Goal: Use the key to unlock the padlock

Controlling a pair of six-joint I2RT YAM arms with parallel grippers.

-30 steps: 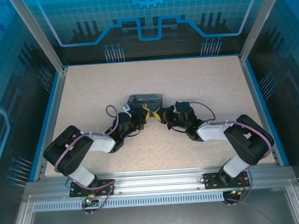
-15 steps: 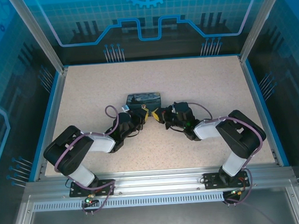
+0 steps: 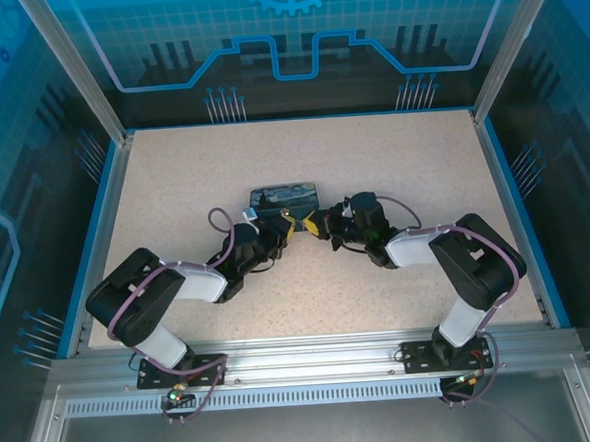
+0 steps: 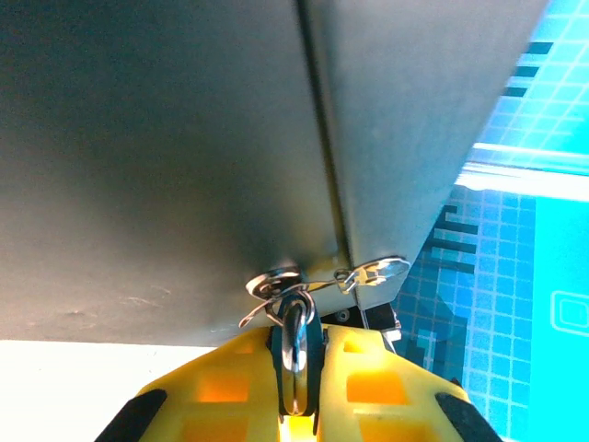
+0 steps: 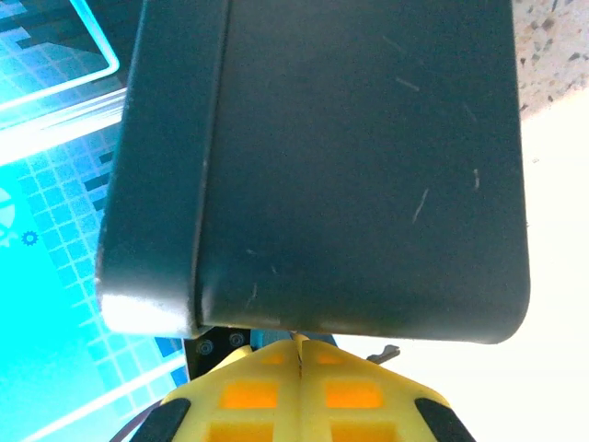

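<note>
Padlock in left end effector, right end effector closed

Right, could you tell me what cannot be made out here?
Padlock: left wrist view, its body buried between the left tool's fingers; a silver loop sticks out.
Key: right wrist view, the right tool's fingers are shut, hiding any key.
Top view: both too small, covered by the tools beside the box.
</note>
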